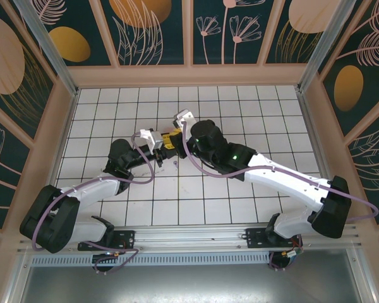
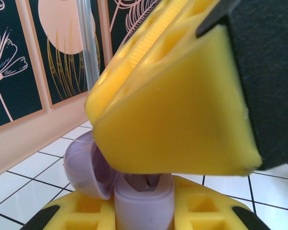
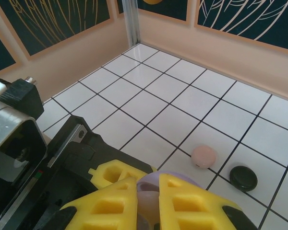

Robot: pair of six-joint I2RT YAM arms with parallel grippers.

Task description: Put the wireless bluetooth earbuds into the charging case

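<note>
A lilac charging case [image 2: 143,201] stands upright between the yellow fingers of my left gripper [image 2: 145,218], which is shut on it. Its domed lid [image 2: 80,165] hangs open to the left. The yellow finger [image 2: 182,124] of my right gripper hangs right over the case's open top. In the right wrist view my right gripper [image 3: 149,194] has its jaws close together above the case, with the case lid [image 3: 175,176] just beyond the tips. Both grippers, left [image 1: 158,146] and right [image 1: 170,141], meet at the middle of the tiled floor.
A pink round case [image 3: 203,156] and a black round case [image 3: 243,178] lie shut on the tiles beyond the grippers. A tiny dark speck [image 1: 175,163] lies on the floor just in front of them. Peach walls [image 1: 50,145] enclose the floor on three sides.
</note>
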